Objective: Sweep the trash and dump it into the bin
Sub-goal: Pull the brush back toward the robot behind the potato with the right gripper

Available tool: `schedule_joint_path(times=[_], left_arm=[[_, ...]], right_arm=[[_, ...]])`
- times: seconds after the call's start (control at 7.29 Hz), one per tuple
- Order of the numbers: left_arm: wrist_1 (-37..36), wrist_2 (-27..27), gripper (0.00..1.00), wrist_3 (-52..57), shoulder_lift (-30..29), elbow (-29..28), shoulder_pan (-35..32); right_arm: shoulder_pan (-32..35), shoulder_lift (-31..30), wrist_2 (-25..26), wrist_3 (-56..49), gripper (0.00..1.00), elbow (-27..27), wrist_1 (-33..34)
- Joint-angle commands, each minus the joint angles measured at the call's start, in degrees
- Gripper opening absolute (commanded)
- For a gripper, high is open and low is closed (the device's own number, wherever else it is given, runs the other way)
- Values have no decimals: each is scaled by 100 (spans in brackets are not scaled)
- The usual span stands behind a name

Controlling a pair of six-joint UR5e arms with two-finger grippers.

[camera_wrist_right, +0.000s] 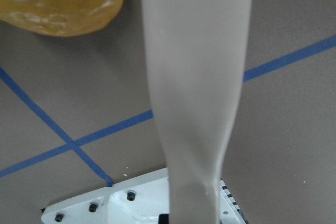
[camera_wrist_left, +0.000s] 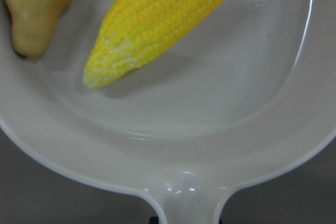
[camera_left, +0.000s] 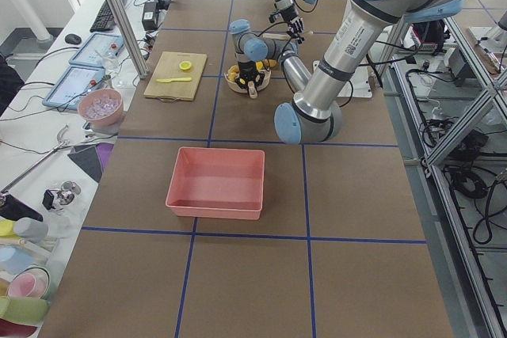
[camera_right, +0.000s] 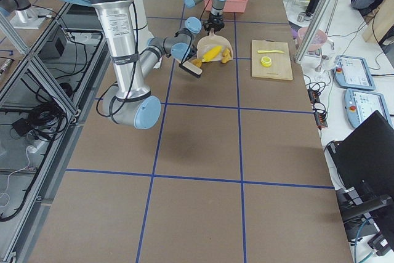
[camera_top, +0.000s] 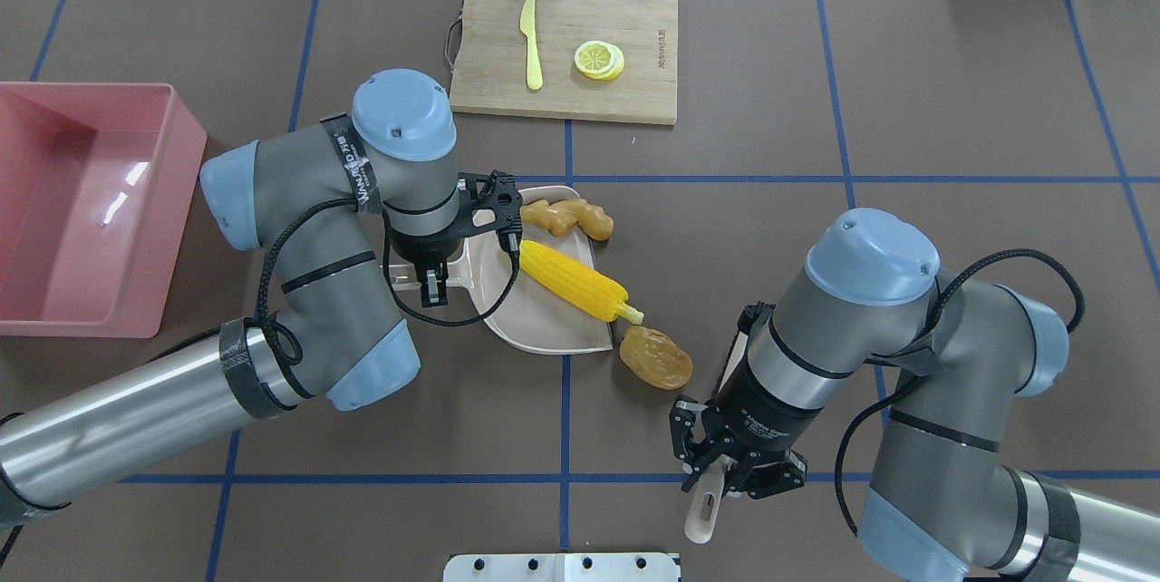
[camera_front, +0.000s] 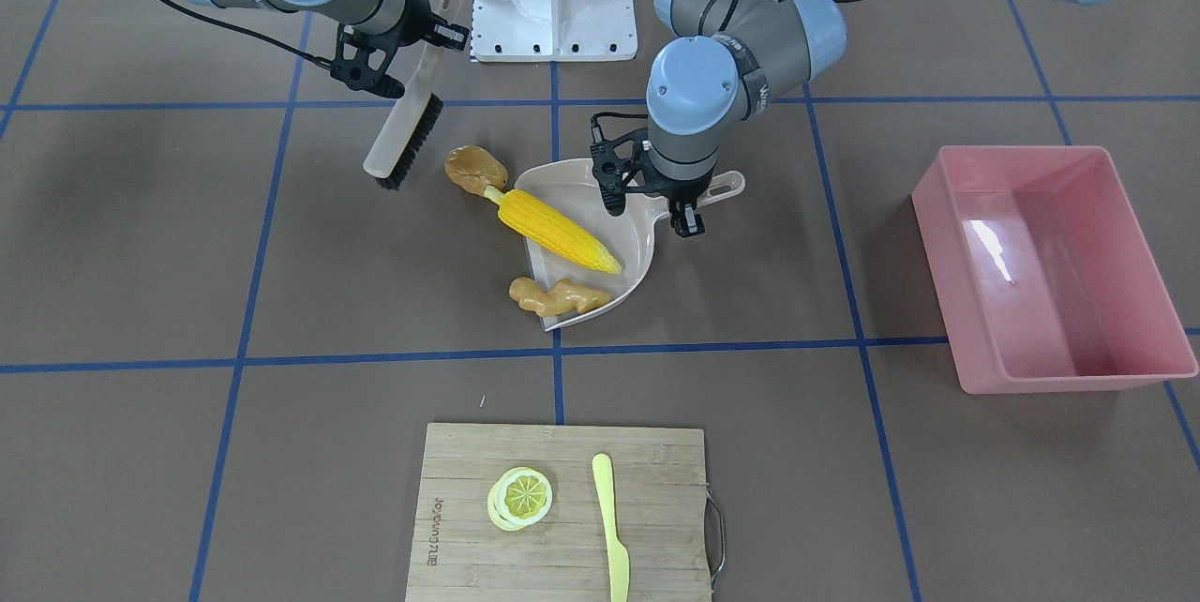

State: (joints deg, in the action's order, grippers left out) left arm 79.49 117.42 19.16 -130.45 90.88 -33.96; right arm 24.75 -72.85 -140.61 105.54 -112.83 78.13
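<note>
Corn and ginger lie on the pan my left fingers clamp; I'd gently sweep the potato off the desk onto it with the brush my right fingers grip, bin well aside.

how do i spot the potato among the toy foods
Find the beige dustpan mid-table. The potato lies just outside its open edge, by the corn cob's stalk end. It is the rounded brown-orange lump; the ginger is knobbly.
</note>
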Motion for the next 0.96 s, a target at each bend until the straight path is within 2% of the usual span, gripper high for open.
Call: schedule_joint_path(times=[0.0, 0.14, 0.41, 0.82], left_arm=[[83, -9, 0, -9, 19, 9, 3], [93, -9, 0, -9, 19, 18, 3], [163, -9, 0, -18, 19, 27, 12], [172, -9, 0, 0, 107, 44, 73]], right_arm=[[-355, -2, -89, 177, 0, -2, 0], [-626, 60, -63, 369, 0, 24, 0], [-717, 87, -36, 380, 0, 69, -9], [-534, 778, 8, 274, 0, 716, -9]])
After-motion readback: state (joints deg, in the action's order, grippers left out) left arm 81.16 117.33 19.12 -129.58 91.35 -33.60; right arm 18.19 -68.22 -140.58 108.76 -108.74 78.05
